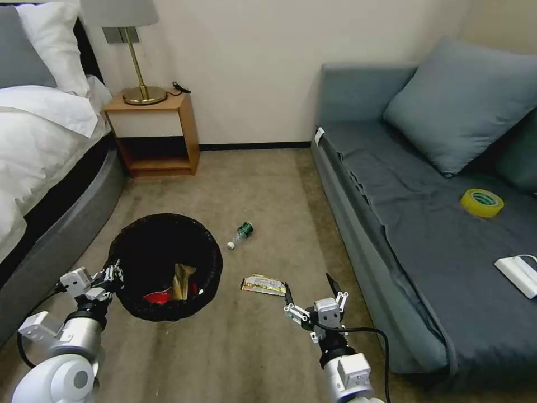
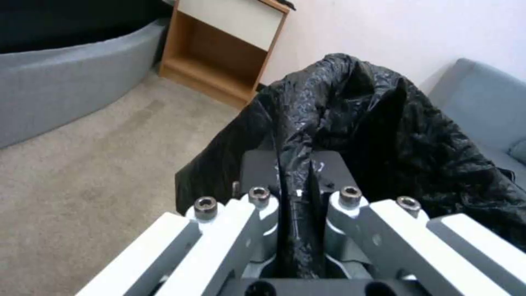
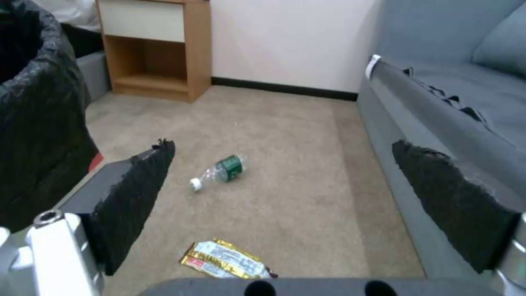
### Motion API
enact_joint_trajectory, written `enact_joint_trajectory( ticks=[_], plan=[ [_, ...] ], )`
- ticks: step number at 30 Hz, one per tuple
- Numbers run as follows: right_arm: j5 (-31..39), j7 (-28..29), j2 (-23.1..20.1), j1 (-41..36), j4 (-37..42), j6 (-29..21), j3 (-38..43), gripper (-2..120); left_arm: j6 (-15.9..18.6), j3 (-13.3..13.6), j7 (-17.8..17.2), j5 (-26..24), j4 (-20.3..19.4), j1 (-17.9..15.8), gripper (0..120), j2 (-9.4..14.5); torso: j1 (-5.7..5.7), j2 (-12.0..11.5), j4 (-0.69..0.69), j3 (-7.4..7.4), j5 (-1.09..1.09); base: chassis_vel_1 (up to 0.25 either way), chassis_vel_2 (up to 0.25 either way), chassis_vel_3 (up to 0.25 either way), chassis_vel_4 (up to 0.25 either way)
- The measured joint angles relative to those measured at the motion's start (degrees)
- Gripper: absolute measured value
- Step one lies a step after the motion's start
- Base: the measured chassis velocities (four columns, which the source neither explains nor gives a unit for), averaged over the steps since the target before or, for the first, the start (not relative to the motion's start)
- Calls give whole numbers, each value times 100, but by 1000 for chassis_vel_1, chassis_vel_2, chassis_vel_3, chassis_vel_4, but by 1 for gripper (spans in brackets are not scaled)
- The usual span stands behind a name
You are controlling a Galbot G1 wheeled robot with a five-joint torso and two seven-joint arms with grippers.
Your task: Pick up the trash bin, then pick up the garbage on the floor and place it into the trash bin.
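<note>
Roughly half done: trash bin (image 1: pixel 165 267) held at near left by left gripper (image 1: pixel 113 272), clamped on its bag rim (red and brown pieces already inside). Still on the floor: snack wrapper (image 1: pixel 263 285) and bottle (image 1: pixel 240 235). Right gripper (image 1: pixel 312 292) spread apart, empty, just beside the wrapper. Open carpet ahead; sofa edge (image 1: pixel 358 224) close on the right.

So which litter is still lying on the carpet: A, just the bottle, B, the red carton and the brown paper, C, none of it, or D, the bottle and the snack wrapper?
D: the bottle and the snack wrapper lie on the carpet, while red and brown pieces already sit inside the trash bin.
</note>
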Motion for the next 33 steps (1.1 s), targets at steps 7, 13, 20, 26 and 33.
enact_joint_trajectory(
  ticks=[7, 13, 20, 26, 33],
  plan=[
    [40, -69, -29, 39, 3, 1, -20, 100, 3, 17, 0, 3, 21, -27, 6, -13, 0, 0, 0, 0, 0, 0, 0, 0, 0],
    [53, -95, -22, 60, -7, 28, -32, 100, 3, 4, -2, 10, 45, -30, 6, -47, 0, 0, 0, 0, 0, 0, 0, 0, 0],
    [52, -100, -14, 66, -33, 62, -45, 100, -1, -13, 4, 14, 57, -30, 6, -68, 0, 0, 0, 0, 0, -9, 12, 17, -12],
    [41, -99, -17, 59, -38, 85, -41, 100, -17, -37, 15, 8, 62, -29, 6, -76, 0, 0, 0, 0, 0, -102, 98, 90, -85],
    [4, -85, 3, 44, -57, 116, -70, 100, -37, -62, 67, -6, 60, -11, 6, -77, 1, 0, 0, 0, 0, -122, 116, 126, -121]
  ],
)
